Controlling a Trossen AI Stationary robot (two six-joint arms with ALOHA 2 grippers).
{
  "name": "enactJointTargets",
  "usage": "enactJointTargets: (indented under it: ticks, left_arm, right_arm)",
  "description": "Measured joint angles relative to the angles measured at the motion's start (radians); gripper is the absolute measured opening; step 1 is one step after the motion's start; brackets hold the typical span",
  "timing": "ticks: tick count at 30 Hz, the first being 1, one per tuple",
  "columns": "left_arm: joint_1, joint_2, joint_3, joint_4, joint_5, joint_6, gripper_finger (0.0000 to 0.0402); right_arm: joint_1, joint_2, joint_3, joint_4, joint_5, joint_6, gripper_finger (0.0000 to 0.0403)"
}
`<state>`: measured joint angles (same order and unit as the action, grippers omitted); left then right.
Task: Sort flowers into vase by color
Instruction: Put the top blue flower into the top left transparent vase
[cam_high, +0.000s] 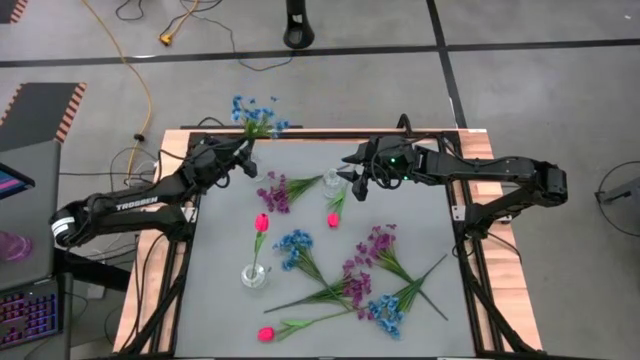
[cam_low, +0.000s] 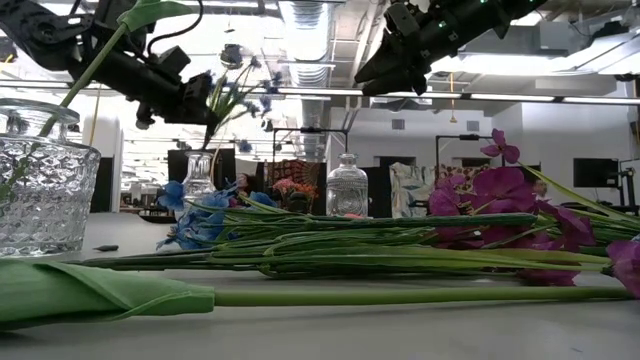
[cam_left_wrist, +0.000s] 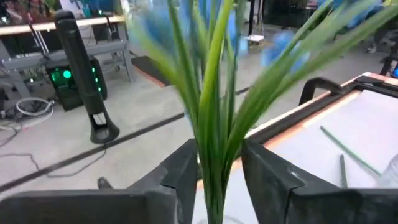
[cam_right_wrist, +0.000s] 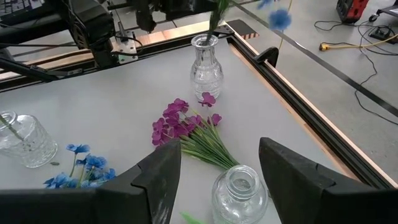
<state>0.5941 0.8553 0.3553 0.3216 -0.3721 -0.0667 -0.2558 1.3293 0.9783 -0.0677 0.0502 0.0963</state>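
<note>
Left gripper (cam_high: 240, 152) is up at the table's far edge near the far-left corner, and a blue stem (cam_high: 256, 116) stands between its fingers (cam_left_wrist: 186, 171), the green stalks running straight up through the narrow gap; whether the pads press on them or stand just clear, I cannot tell. The stem's foot goes down into the tall vase (cam_right_wrist: 206, 61) there, blooms fanning out past the table (cam_high: 220, 300) edge. Right gripper (cam_high: 357, 172) hangs over the far middle with fingers spread wide and nothing between them, directly above a small clear bottle (cam_right_wrist: 240, 194). Just beside that bottle lies a purple bunch (cam_high: 276, 190), and on its other side a pink tulip (cam_high: 333, 218). Nearer the left edge, a squat glass vase (cam_high: 254, 274) holds a tulip (cam_high: 261, 222) upright. Across the near half, loose stems lie in a tangle: blue clusters (cam_high: 294, 244), purple blooms (cam_high: 376, 241), more blue (cam_high: 385, 311) towards the near edge, and one tulip (cam_high: 266, 334) flat by the near edge.
</note>
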Motion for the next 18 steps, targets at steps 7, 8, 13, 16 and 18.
enactJointTargets:
  ticks: [7, 8, 13, 16, 18]
  left_arm:
    - [0.000, -0.118, 0.000, -0.123, 0.040, -0.017, 0.0157]
    - [0.000, -0.136, 0.000, -0.138, 0.051, -0.017, 0.0161]
    - [0.000, -0.221, 0.000, -0.224, 0.094, -0.017, 0.0165]
    - [0.000, -0.267, 0.000, -0.284, 0.126, -0.026, 0.0165]
    - [0.000, -0.295, 0.000, -0.323, 0.148, -0.041, 0.0165]
  right_arm:
    - [0.000, 0.000, 0.000, 0.000, 0.000, 0.000, 0.0244]
    - [0.000, 0.000, 0.000, 0.000, 0.000, 0.000, 0.0244]
    - [0.000, 0.000, 0.000, 0.000, 0.000, 0.000, 0.0244]
    - [0.000, 0.000, 0.000, 0.000, 0.000, 0.000, 0.0244]
    - [-0.004, 0.000, 0.000, 0.001, 0.000, -0.003, 0.0244]
